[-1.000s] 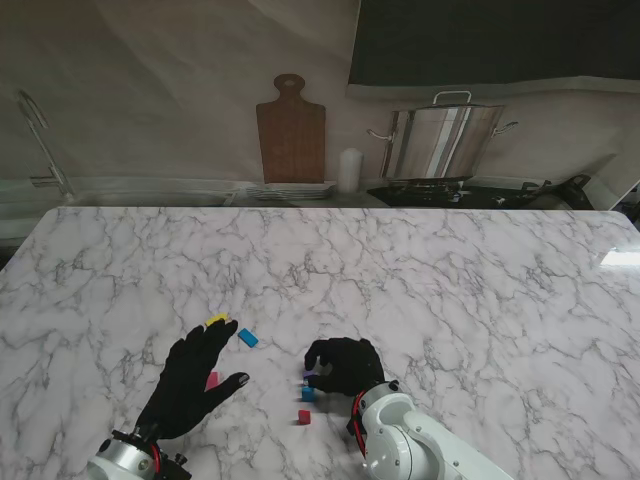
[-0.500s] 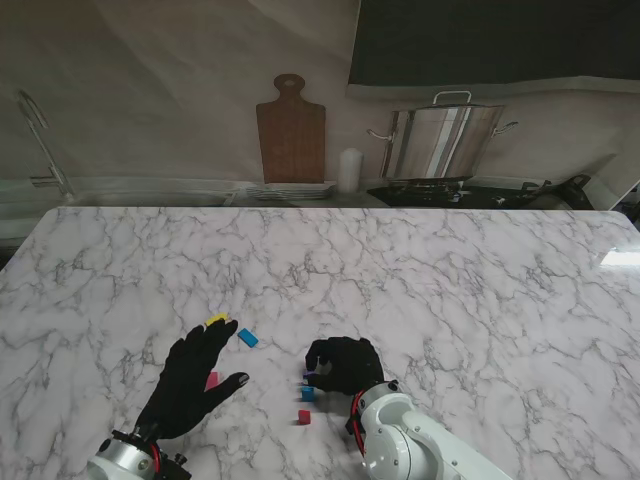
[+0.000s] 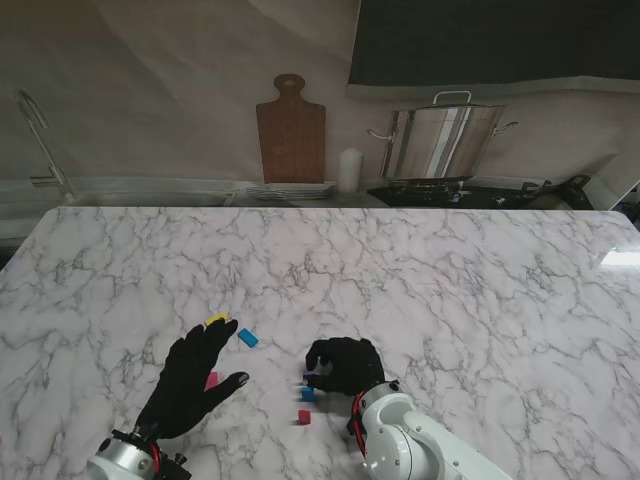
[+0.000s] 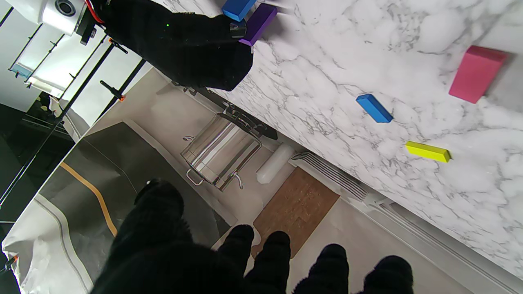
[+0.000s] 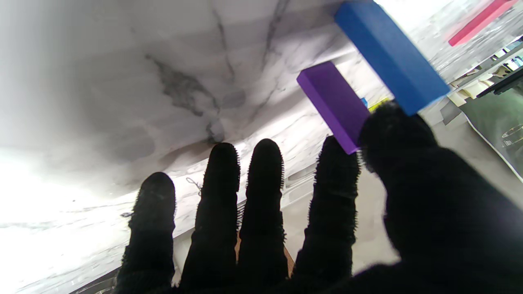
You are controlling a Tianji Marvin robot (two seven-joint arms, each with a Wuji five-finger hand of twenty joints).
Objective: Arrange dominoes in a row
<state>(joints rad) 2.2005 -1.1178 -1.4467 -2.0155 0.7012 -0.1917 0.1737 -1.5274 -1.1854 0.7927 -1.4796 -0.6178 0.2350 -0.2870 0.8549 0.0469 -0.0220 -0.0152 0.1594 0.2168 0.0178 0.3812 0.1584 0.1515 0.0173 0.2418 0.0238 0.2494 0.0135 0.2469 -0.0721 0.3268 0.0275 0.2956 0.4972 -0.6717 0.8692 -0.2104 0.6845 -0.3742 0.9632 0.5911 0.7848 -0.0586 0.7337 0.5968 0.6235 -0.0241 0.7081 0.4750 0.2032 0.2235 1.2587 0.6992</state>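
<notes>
The marble surface (image 3: 420, 270) carries a small scatter of coloured dominoes near the robot's side. The right robot hand (image 3: 343, 364), in a black glove, is curled low over the surface with its thumb and index finger pinched on a purple domino (image 5: 333, 104); the right wrist view shows the thumb tip (image 5: 392, 126) and the index fingertip (image 5: 336, 155) meeting at one end of the block, with the other three fingers held straight and spread apart. Just beside the purple piece stands a blue domino (image 5: 390, 55), its end next to the thumb; whether the thumb touches it cannot be told. In the stand view this blue piece (image 3: 307, 394) is just nearer to the robot than the purple one (image 3: 309, 379), and a red domino (image 3: 303, 416) stands nearer again, so the three run in a short line.

The left robot hand (image 3: 190, 380) hovers flat with its fingers spread and holds nothing. Beside its thumb sits a pink domino (image 3: 212, 380). A yellow domino (image 3: 217, 320) lies flat right by its fingertips, and a second blue domino (image 3: 247, 337) lies flat to the right of the yellow one, apart from it.

Beyond the far edge of the surface, a wooden cutting board (image 3: 290, 130) leans against the wall, with a white candle (image 3: 348, 170) and a steel stockpot (image 3: 445, 140) to its right.
</notes>
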